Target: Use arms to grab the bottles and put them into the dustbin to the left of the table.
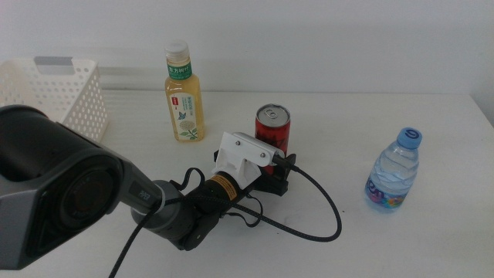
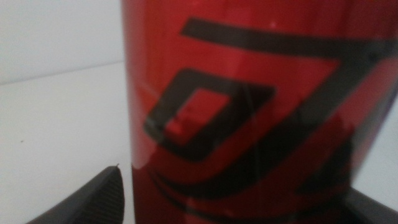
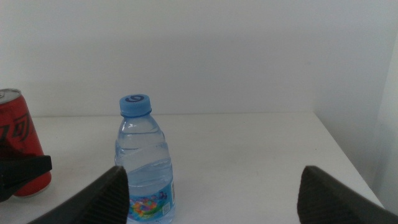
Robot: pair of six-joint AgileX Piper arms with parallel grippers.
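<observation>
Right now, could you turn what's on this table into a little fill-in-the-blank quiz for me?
1. The left hand has its two jaws on either side of the red ____.
2. The water bottle has a ____ cap.
3. The tea bottle stands between the can and the white ____.
4. The right hand has its jaws ____, facing the water bottle.

Missing words: can; blue; dustbin; open

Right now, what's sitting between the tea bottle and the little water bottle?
The red can, with the left gripper around its base. The middle view shows it between the tea bottle and water bottle.
</observation>
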